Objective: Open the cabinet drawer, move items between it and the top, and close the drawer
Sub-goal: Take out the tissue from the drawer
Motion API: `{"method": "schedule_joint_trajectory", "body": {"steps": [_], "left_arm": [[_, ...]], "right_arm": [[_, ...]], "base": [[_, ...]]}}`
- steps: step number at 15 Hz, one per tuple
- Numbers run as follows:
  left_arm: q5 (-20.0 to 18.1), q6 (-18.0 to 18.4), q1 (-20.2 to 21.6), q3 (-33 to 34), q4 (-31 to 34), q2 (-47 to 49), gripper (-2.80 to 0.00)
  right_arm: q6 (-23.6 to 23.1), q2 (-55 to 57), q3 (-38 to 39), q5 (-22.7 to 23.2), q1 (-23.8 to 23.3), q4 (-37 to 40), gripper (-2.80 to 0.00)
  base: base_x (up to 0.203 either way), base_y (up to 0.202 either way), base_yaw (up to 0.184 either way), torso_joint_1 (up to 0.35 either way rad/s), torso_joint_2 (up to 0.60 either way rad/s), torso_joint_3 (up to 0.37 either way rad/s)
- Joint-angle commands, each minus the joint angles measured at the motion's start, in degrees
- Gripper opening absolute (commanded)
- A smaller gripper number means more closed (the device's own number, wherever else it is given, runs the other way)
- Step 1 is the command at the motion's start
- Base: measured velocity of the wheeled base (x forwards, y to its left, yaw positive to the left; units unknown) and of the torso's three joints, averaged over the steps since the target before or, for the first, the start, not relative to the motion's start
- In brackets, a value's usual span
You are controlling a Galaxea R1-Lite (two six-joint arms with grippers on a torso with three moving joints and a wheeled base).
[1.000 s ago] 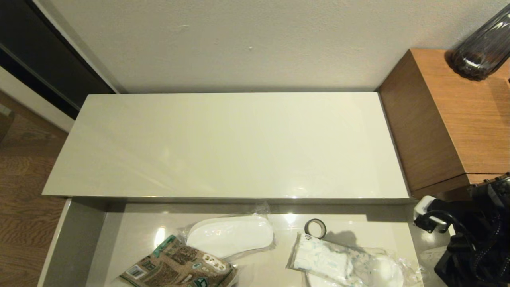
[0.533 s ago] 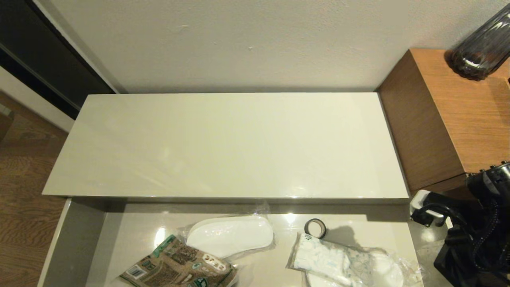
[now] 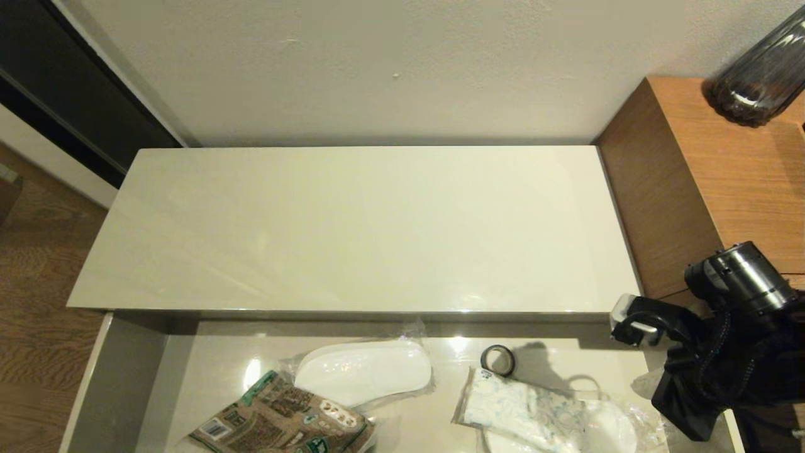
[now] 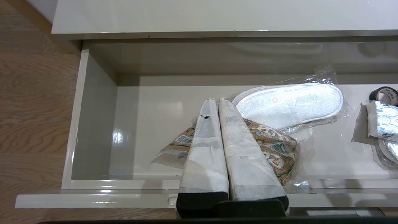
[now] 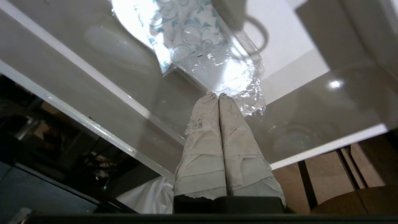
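Right arm (image 3: 723, 352): black housing with a ribbed cylindrical joint, a loose black fabric cover, coiled black cable along the side, and a small white-and-black block fitting with a dark looped cable at the forward end. Right gripper (image 5: 218, 96): two long tapering fingers (image 5: 203, 149) wrapped in frayed, greyish-white tape, seated in a black base. Left gripper (image 4: 217, 101): same build, tapered fingers (image 4: 205, 155) wound in white tape with a small dark tear near one tip, black mount beneath.

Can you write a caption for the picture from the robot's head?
Open cabinet drawer holding slippers, packets and tape below the bare top; right arm alongside.
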Motion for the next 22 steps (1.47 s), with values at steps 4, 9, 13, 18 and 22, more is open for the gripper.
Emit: {"method": "schedule_joint_trajectory", "body": {"steps": [4,9,13,18,22], "left_arm": [[0.0,0.0,0.0,0.0,0.0,0.1,-2.80],[0.0,0.0,0.0,0.0,0.0,0.1,-2.80],[0.0,0.0,0.0,0.0,0.0,0.1,-2.80],[0.0,0.0,0.0,0.0,0.0,0.1,-2.80],[0.0,0.0,0.0,0.0,0.0,0.1,-2.80]], "right_arm": [[-0.6,1.9,2.1,0.0,2.9,-0.5,-2.80],[-0.7,3.1,3.0,0.0,4.9,-1.9,0.00],[-0.4,4.7,6.8,-0.1,6.7,-3.6,0.00],[0.1,11.5,10.8,-0.5,8.8,-13.7,0.00],[0.6,22.7,11.5,-0.7,10.2,-30.5,0.00]], "base": [[0.000,0.000,0.000,0.000,0.00,0.000],[0.000,0.000,0.000,0.000,0.00,0.000],[0.000,0.000,0.000,0.000,0.00,0.000],[0.000,0.000,0.000,0.000,0.00,0.000],[0.000,0.000,0.000,0.000,0.00,0.000]]}}
